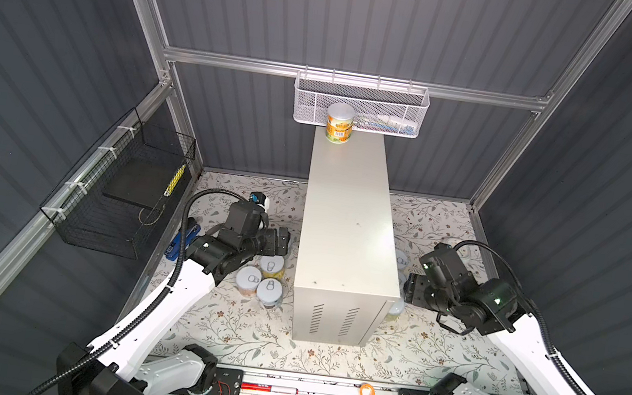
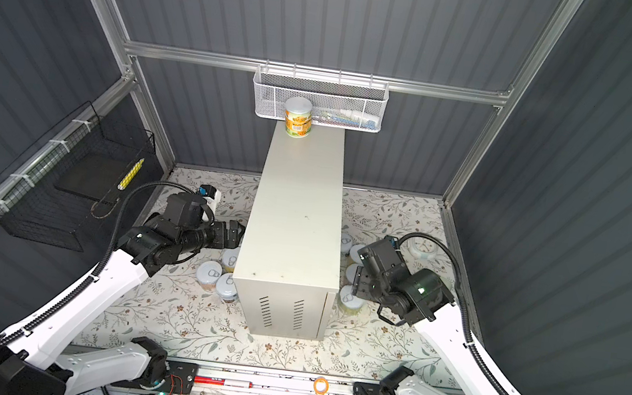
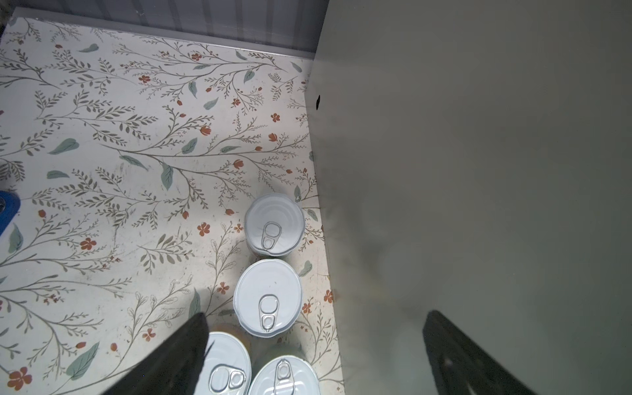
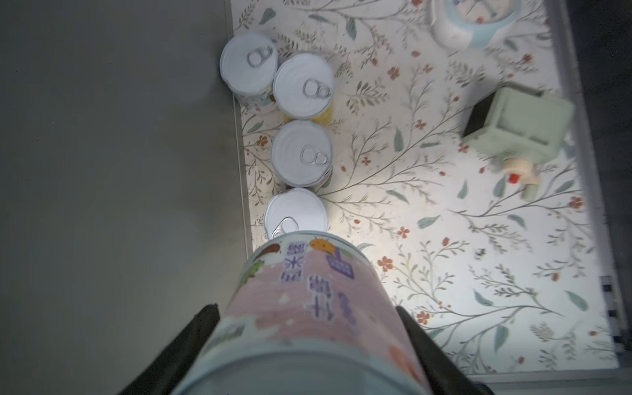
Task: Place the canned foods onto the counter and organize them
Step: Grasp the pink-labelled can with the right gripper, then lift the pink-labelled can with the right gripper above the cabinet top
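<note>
Pink-labelled cylindrical tin [image 4: 318, 273] sits clamped in the right gripper [image 4: 304, 309], right of the tall beige metal counter [image 1: 349, 220], its long axis tilted along the fingers; the left gripper [image 3: 316, 316] gapes wide, empty.

Ten cans [image 1: 339, 124], one counter [image 1: 349, 220], two wire baskets [image 1: 381, 107], one clock [image 2: 422, 250], two robot arms [image 1: 173, 304].
</note>
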`<state>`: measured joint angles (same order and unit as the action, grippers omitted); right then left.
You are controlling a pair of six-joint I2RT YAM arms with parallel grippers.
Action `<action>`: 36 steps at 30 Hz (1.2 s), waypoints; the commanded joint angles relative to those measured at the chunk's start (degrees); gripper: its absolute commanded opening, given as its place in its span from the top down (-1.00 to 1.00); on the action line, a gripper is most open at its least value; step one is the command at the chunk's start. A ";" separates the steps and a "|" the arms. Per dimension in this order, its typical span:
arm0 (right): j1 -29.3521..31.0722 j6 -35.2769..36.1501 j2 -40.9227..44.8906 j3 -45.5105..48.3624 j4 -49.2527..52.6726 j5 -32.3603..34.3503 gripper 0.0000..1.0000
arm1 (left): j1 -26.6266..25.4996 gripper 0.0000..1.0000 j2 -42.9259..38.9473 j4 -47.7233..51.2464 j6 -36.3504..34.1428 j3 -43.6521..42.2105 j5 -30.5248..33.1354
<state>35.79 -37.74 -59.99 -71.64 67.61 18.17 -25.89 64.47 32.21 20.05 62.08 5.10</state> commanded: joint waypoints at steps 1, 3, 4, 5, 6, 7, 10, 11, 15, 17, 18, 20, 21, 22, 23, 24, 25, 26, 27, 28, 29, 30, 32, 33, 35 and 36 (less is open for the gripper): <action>-3.00 6.42 -1.53 -7.18 4.83 5.01 1.00 | -0.21 -0.98 0.65 0.40 -2.60 2.30 0.52; -4.73 8.51 -2.96 -11.57 5.49 5.03 1.00 | -0.15 -0.98 1.05 0.38 -3.07 3.01 0.91; -5.42 9.56 -3.70 -13.76 5.65 5.25 1.00 | -0.20 -0.98 1.35 0.53 -3.40 3.47 1.00; -5.96 10.22 -3.81 -15.48 5.71 5.34 1.00 | -0.17 -0.98 1.47 0.55 -3.65 3.65 1.17; -6.57 11.04 -5.76 -17.77 5.86 5.27 1.00 | -0.13 -0.98 1.57 0.69 -3.79 3.94 1.49; -7.01 12.03 -6.68 -20.11 6.00 5.31 1.00 | -0.15 -0.98 1.55 0.67 -3.87 4.08 1.73; -7.65 14.43 -9.08 -26.75 6.42 5.05 1.00 | -0.13 -0.98 1.73 0.67 -4.28 4.66 2.06; -7.74 15.38 -9.87 -28.78 6.73 4.68 1.00 | -0.13 -0.99 1.93 0.71 -4.35 4.87 2.10; -7.70 20.68 -13.76 -37.47 9.18 1.10 1.00 | -0.13 -0.98 2.46 1.44 -4.89 5.77 1.84; -7.75 23.24 -15.87 -42.54 11.48 -1.54 1.00 | -0.13 -0.98 2.34 1.46 -5.24 5.90 1.82; -7.65 24.83 -16.80 -45.34 12.63 -3.10 1.00 | -0.14 -0.98 2.32 1.47 -5.21 5.96 1.84; -7.65 27.25 -18.33 -49.72 13.80 -6.78 1.00 | -0.13 -0.98 2.34 1.49 -5.46 6.12 1.75; -7.56 28.06 -19.30 -52.03 14.43 -8.39 1.00 | -0.12 -0.98 2.43 1.46 -5.55 6.26 1.58; -7.51 28.76 -20.45 -54.47 15.29 -10.16 1.00 | -0.13 -0.98 2.59 1.38 -5.56 6.45 1.32; -7.26 28.86 -21.37 -56.22 15.64 -10.90 1.00 | -0.13 -0.98 2.82 1.41 -5.72 6.54 1.11; -6.79 28.78 -22.15 -57.60 15.38 -11.51 1.00 | -0.08 -0.98 3.14 1.42 -5.66 6.80 0.91; -6.04 28.89 -23.01 -59.09 15.19 -11.97 1.00 | -0.13 -0.98 3.38 1.34 -5.73 6.90 0.73; -5.31 28.90 -23.89 -60.48 15.11 -12.00 1.00 | -0.13 -0.98 3.60 1.31 -5.75 7.15 0.45; -4.46 28.95 -25.04 -62.03 15.11 -11.64 1.00 | -0.13 -0.98 3.78 1.30 -5.81 7.19 0.22; -3.80 28.95 -25.97 -63.43 15.03 -11.66 1.00 | -0.13 -0.98 3.90 1.29 -5.81 7.48 0.09; -3.10 28.93 -26.61 -64.34 14.69 -11.93 1.00 | -0.13 -0.98 3.92 1.31 -5.82 7.52 0.00; -2.52 28.94 -27.39 -65.32 14.28 -12.05 1.00 | -0.13 -0.98 3.92 1.36 -5.88 7.76 -0.02; -1.62 28.92 -29.09 -67.08 14.04 -12.88 1.00 | -0.13 -0.98 3.86 1.49 -6.16 7.88 0.06; -1.11 28.88 -29.96 -67.79 13.98 -13.03 1.00 | -0.13 -0.98 3.88 1.60 -6.34 7.88 0.33; -0.02 28.84 -31.22 -68.19 13.44 -13.58 1.00 | -0.13 -0.98 3.90 1.63 -6.53 7.88 0.35; 0.65 28.71 -31.87 -68.51 13.25 -13.61 1.00 | -0.13 -0.98 3.90 1.73 -6.52 7.88 0.24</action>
<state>35.05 -9.80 -90.74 -138.19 83.61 5.80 -25.89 68.34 32.58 14.98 68.38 5.93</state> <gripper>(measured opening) 0.723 0.991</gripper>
